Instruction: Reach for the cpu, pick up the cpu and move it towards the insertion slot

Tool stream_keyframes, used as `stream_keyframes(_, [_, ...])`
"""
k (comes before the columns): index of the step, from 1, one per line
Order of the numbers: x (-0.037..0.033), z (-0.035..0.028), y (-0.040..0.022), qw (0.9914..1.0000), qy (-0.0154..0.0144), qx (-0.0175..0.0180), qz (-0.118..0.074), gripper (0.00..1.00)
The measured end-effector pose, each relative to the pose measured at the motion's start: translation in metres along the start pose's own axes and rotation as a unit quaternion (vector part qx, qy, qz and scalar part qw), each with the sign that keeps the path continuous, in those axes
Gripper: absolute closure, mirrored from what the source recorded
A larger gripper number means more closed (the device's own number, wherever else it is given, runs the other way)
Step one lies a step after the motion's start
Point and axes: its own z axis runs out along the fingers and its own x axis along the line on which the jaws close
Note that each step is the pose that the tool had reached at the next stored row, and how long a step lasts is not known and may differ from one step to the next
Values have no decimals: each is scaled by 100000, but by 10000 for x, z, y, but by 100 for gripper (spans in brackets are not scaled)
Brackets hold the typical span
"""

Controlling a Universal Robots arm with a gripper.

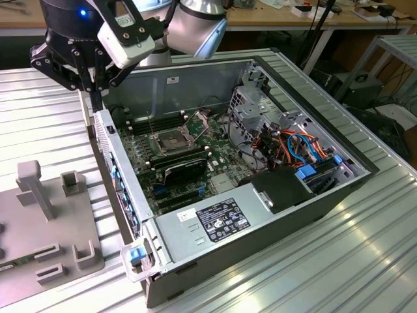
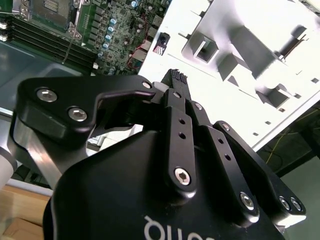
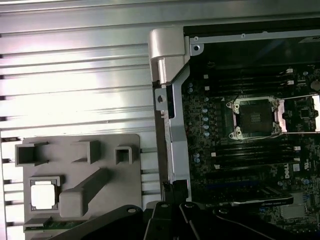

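**A:** Where do my fingers stand?

**B:** Look at the upper left of the exterior view. Your gripper (image 1: 98, 103) hangs points-down over the side wall of the open computer case (image 1: 195, 78), where it meets the ribbed counter (image 1: 45, 117). In the second wrist view your fingers (image 2: 175, 107) lie together, tips meeting, and they clasp nothing.

**A:** And the cpu?

**B:** In the first wrist view you'll see the cpu (image 3: 42, 195) lying flat in a square recess of the grey fixture (image 3: 100, 150). The fixture rests on the counter just beside the case, and the cpu is apart from your gripper.

**A:** The insertion slot?

**B:** The insertion slot (image 1: 171, 140) sits left of centre in the exterior view, on the green board (image 1: 221, 156). Its load plate (image 1: 199, 120) is swung up and its dark centre is bare.
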Motion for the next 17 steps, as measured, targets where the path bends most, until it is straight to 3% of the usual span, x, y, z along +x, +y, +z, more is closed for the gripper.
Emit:
stream_keyframes(11, [89,0,-7,100000,45,5,0,89])
stream_keyframes(17, [179,0,-14,100000,110,9,5,89])
